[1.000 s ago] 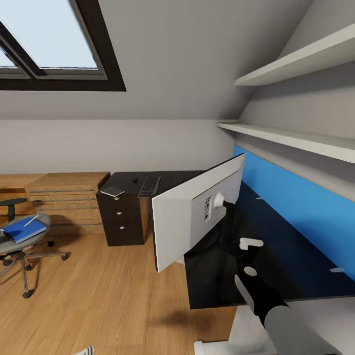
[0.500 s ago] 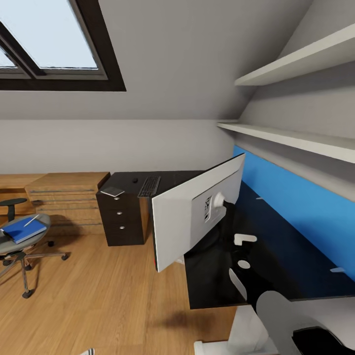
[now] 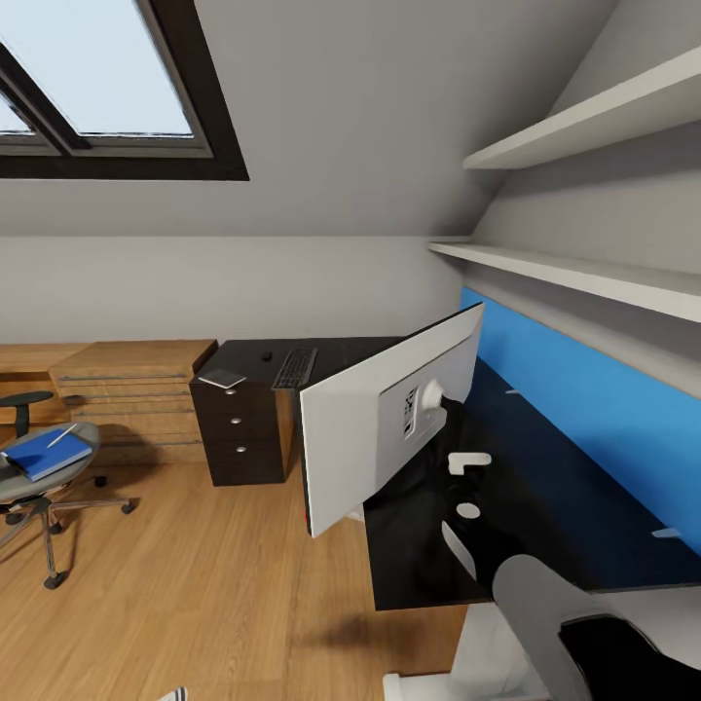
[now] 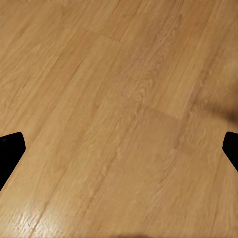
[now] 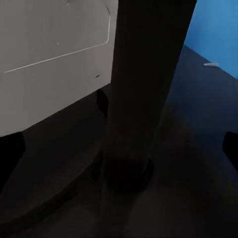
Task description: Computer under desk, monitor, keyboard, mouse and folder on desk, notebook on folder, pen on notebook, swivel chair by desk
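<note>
- Glossy black L-shaped surface [image 3: 428, 545] under a sloped grey ceiling with a skylight [image 3: 107, 88]; light wood floor [image 3: 195, 584] beside it.
- On the surface: one monitor [image 3: 389, 428], grey back showing, blue wall panel [image 3: 584, 399] behind; one keyboard [image 3: 295, 367], one mouse [image 3: 267, 356] and one notebook [image 3: 222, 378] at the far end.
- Well left of the surface: one swivel chair [image 3: 39, 487] bearing one folder [image 3: 44, 455] and one pen [image 3: 63, 435].
- Wooden drawer unit [image 3: 136, 389] next to the surface's drawers.
- Right gripper [image 5: 119, 148] at the monitor stand [image 5: 144, 89], fingers [image 5: 10, 153] spread; left fingers [image 4: 10, 148] spread over the floor.

Blue folder [image 3: 44, 454], glossy black desk [image 3: 428, 545], pale-grey-backed monitor [image 3: 385, 428].
</note>
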Available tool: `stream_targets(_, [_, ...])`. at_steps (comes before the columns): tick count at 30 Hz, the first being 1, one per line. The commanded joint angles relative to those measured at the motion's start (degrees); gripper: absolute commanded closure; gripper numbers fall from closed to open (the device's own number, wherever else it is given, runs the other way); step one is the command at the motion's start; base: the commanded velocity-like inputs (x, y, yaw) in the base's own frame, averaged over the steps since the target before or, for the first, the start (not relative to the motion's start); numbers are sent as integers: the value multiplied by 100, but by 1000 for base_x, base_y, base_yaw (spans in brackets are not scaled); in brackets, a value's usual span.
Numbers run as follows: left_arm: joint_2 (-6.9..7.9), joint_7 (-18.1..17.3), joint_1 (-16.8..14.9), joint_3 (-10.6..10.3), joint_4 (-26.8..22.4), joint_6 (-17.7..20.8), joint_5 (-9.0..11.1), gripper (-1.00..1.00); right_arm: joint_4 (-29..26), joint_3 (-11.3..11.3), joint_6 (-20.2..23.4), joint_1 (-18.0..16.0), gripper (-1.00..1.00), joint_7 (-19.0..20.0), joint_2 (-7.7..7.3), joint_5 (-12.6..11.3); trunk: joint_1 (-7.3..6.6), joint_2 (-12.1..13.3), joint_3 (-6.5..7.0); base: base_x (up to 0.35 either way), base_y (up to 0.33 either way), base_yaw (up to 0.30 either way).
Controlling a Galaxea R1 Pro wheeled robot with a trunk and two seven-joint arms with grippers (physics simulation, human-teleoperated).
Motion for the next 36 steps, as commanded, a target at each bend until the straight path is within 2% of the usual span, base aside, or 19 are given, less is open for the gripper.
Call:
stream_targets(1, [10, 47, -5, -46, -1, -35, 60, -100, 49, 40, -5, -49, -100, -49, -2, 4, 0, -4, -7, 0, 0, 0])
stream_targets(11, [10, 47, -6, -46, -1, -34, 60, -100, 393, 23, -6, -490, -100, -47, -103, 15, 0, -4, -7, 0, 0, 0])
stream_targets(20, [9, 47, -5, -46, -1, -34, 60, -100, 435, 1, -17, -537, -100, -46, -176, -9, 0, -4, -7, 0, 0, 0])
stream_targets(21, [9, 47, -4, -46, -1, -34, 60, -100, 449, -27, -118, -543, -100, -51, -186, -26, 0, -4, -7, 0, 0, 0])
stream_targets(36, [9, 47, -3, -46, -1, -35, 60, -100, 671, -33, -312, -545, -100, -55, -167, -43, 0, -4, -7, 0, 0, 0])
